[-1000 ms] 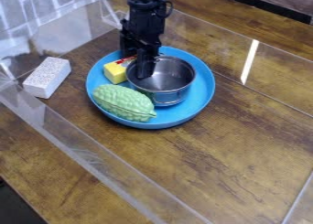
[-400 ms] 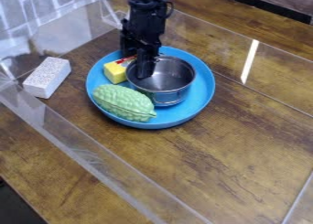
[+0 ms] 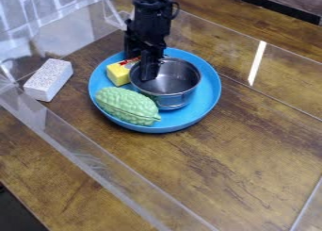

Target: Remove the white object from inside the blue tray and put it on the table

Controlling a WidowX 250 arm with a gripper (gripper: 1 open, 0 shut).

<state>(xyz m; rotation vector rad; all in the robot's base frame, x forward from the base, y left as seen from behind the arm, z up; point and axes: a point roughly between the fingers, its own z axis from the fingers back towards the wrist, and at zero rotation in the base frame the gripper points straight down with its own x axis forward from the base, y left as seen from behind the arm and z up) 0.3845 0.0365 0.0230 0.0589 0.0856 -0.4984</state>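
The surface is brown wood with a glossy streak at two o'clock. The round blue tray sits on it around twelve o'clock; at ten o'clock, just beside the tray, lies a white speckled block.

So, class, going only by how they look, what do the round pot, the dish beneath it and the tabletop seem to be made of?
Pot: probably metal, smooth and shiny, with bright reflections on its wall.
Blue dish: likely plastic, evenly coloured, though enamel is possible.
Tabletop: wood or wood-look laminate, brown streaky grain, glossy where light reflects.
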